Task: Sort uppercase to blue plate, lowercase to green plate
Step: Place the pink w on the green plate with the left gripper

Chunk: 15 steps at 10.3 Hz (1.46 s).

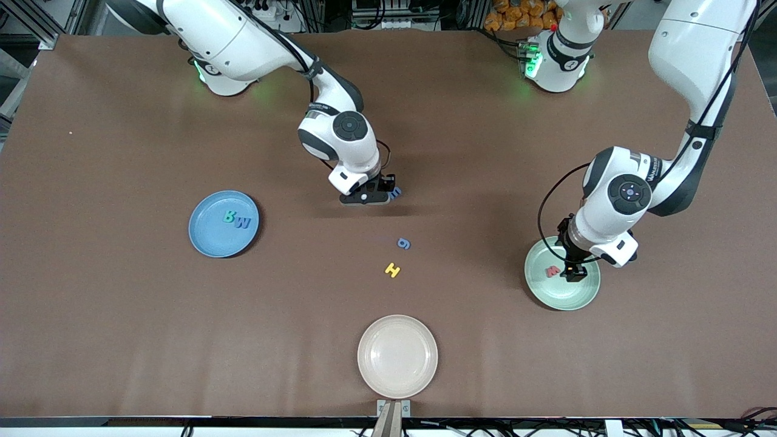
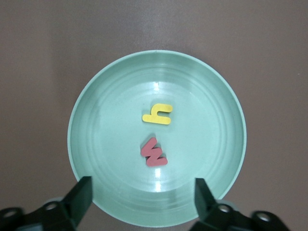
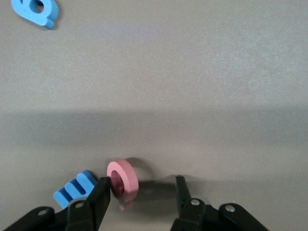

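The blue plate (image 1: pixel 209 240) holds the teal-green B (image 1: pixel 229 216) and blue W (image 1: pixel 243 223). My right gripper (image 1: pixel 367 195) is low at the table, open. The red G-like letter (image 3: pixel 123 179) stands on edge between its fingers, against one finger (image 3: pixel 98 197). The blue m-like letter (image 1: pixel 396 192) lies just outside that finger (image 3: pixel 72 188). The blue g (image 1: pixel 403 243) and yellow H (image 1: pixel 393 269) lie on the table nearer the front camera. My left gripper (image 1: pixel 573 268) hovers open and empty over the green plate (image 1: pixel 564 297), which holds the yellow h (image 2: pixel 158 114) and red w (image 2: pixel 154 153).
A cream plate (image 1: pixel 397 376) sits near the table's front edge, nearer the camera than the yellow H. The blue plate is toward the right arm's end, the green plate (image 2: pixel 202 96) toward the left arm's end.
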Available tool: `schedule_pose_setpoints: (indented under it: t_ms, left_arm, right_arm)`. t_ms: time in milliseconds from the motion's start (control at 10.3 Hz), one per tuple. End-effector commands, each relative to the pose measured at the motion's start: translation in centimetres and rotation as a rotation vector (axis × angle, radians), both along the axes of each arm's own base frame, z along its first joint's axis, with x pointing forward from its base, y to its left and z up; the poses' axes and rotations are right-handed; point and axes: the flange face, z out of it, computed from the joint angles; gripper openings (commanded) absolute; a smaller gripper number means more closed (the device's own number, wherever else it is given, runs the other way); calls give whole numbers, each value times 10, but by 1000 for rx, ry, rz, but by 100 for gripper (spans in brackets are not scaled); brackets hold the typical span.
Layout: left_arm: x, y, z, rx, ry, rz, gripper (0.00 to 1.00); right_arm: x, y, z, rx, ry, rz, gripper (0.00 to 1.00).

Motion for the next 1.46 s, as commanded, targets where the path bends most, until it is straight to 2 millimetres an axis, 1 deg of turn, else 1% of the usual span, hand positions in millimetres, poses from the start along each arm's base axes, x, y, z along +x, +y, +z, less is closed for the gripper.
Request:
schedule_pose_setpoints:
  t_ms: [0, 97, 194, 486, 777, 971, 1166, 1263, 1360]
  left_arm:
    - [-3, -19, 5, 10, -4, -43, 100]
    - [-5, -32, 5, 8, -5, -55, 100]
    - [-8, -43, 6, 4, -6, -68, 100]
    - [-9, -54, 9, -6, -10, -69, 100]
    - [-10, -54, 7, -6, -7, -70, 100]
    - [-10, -54, 7, -6, -7, -70, 100]
    - [-10, -54, 7, -6, -7, -68, 100]
    - [-10, -54, 7, -6, -7, -68, 100]
    - [-10, -55, 7, -6, -7, -70, 100]
  right_arm:
    - [2, 6, -1, 3, -4, -15, 63]
    - [0, 9, 1, 9, -5, -14, 62]
    - [-2, 11, 1, 11, -4, -18, 57]
    - [-3, 13, 2, 13, -4, -19, 55]
    - [-5, 14, -1, 10, -3, -11, 54]
    - [-6, 14, -5, 6, 0, -5, 50]
    - [-7, 14, -6, 5, 0, -4, 49]
    - [-7, 14, -8, 3, 2, -1, 43]
    - [-7, 14, -9, 1, -1, 5, 40]
